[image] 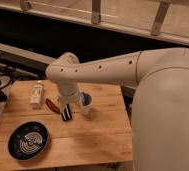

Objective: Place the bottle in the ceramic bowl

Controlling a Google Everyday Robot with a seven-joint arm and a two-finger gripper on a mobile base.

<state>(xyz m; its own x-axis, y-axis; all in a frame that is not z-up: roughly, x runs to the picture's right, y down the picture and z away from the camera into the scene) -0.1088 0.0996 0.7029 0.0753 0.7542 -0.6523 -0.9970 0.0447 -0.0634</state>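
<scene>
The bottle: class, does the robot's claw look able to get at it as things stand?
Probably yes. The claw hangs above the table near the bottle, which sits uncovered on the wood. Only a red-brown oblong item lies between them, low enough to pass over.

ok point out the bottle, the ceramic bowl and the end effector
bottle (36, 94): camera view, middle of its body
ceramic bowl (29, 140): camera view, bare spiral-lined inside
end effector (66, 114): camera view, its dark tip, to the right of the bottle

Gripper (67, 114) low over table (100, 136), near bottle (37, 94)
</scene>
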